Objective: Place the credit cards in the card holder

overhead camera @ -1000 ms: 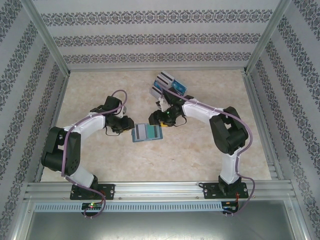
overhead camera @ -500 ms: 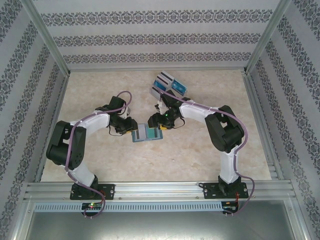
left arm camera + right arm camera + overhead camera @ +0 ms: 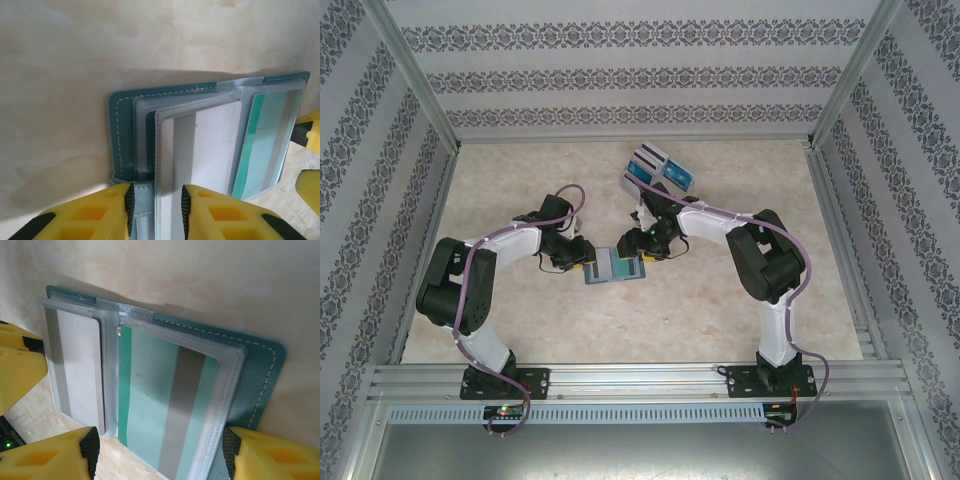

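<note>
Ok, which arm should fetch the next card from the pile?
Right. The loose cards lie at the back, just beyond the right end effector. The left end effector is part open at the left edge of the holder and could steady it.

The card holder (image 3: pixel 260 365) lies open on the pale table (image 3: pixel 200 275), its teal cover showing white stitching. The right clear sleeve holds a green card (image 3: pixel 150 405) with a grey stripe, the left a white-grey card (image 3: pixel 77 365). The right hand (image 3: pixel 160 450) straddles the green card's half with its yellow fingers apart; the left hand (image 3: pixel 22 352) sits at the holder's left edge.
</note>
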You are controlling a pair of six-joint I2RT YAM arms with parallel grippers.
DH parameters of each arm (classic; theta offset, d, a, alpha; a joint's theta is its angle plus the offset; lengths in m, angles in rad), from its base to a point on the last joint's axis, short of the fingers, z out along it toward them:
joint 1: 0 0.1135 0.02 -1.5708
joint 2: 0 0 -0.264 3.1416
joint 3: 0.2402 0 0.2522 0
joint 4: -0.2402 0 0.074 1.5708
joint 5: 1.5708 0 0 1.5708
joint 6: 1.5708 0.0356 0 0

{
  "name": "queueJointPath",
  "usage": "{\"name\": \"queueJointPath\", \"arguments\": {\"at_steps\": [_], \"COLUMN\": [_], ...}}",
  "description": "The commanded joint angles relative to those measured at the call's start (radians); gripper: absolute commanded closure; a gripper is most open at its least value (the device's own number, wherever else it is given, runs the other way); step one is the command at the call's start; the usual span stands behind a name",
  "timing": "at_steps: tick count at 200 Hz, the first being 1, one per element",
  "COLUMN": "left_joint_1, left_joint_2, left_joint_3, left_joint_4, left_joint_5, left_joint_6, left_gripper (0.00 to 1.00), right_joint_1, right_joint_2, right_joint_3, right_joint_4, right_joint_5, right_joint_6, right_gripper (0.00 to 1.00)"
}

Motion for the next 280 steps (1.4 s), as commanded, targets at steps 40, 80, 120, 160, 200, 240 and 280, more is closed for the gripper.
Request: {"name": "queueJointPath", "arguments": {"at_steps": [40, 80, 120, 160, 200, 240, 280], "left_joint_1": [-0.009, -0.009, -0.010, -0.009, -0.009, -0.009, -0.010], "left_joint_2": [0.036, 0.031, 0.033, 0.023, 0.018, 0.026, 0.021], "left_joint_3": [-0.049, -0.042, -0.043, -0.045, -0.051, -0.050, -0.054], "left_joint_4": [0.061, 0.047, 0.049, 0.048, 0.051, 0.054, 0.051], "left_joint_5": [0.008, 0.003, 0.004, 0.003, -0.001, 0.003, 0.001], "left_joint_6": [-0.014, -0.008, -0.008, -0.011, -0.014, -0.014, -0.011], "left_gripper": [0.67, 0.67, 0.67, 0.67, 0.67, 0.67, 0.67], "right_joint_1": [0.026, 0.023, 0.013, 0.024, 0.031, 0.040, 0.044], "right_joint_2": [0.001, -0.038, -0.084, -0.048, -0.008, 0.020, 0.034], "right_joint_3": [0.033, 0.046, 0.020, 0.027, 0.027, 0.037, 0.039], "right_joint_4": [-0.014, -0.074, -0.068, -0.049, -0.022, -0.027, -0.049], "right_joint_5": [-0.007, 0.046, 0.049, 0.026, 0.007, 0.024, 0.058], "right_joint_6": [0.004, -0.029, -0.023, -0.015, -0.003, -0.004, -0.020], "right_gripper": [0.32, 0.32, 0.32, 0.32, 0.32, 0.32, 0.32]}}
